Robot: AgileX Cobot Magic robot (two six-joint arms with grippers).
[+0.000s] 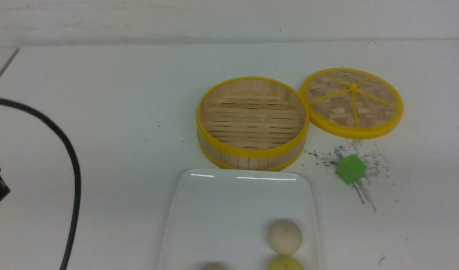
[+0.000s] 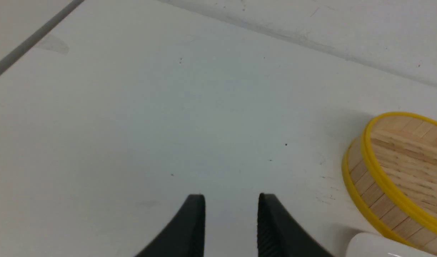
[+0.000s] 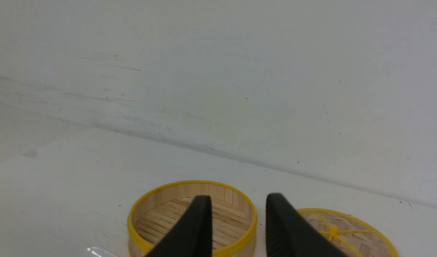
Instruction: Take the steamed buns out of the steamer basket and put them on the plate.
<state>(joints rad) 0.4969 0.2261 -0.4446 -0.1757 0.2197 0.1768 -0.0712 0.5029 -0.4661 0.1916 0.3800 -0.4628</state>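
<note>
The round bamboo steamer basket (image 1: 252, 122) stands empty at the table's middle, its slatted floor bare; it also shows as steamer basket (image 2: 400, 178) and steamer basket (image 3: 191, 217). Just in front of it lies the white plate (image 1: 218, 210). On the plate rest three steamed buns: an off-white bun (image 1: 284, 236), a pale yellow bun (image 1: 285, 263) and a third bun (image 1: 213, 266) cut by the frame's edge. My left gripper (image 2: 231, 200) hovers open over bare table, left of the basket. My right gripper (image 3: 239, 201) is open with nothing between its fingers, raised on the near side of the basket.
The flat woven lid (image 1: 352, 102) lies right of the basket. A green cube (image 1: 350, 169) sits among dark scuff marks in front of the lid. A black cable (image 1: 70, 165) curves down the left side. A wall stands behind the table.
</note>
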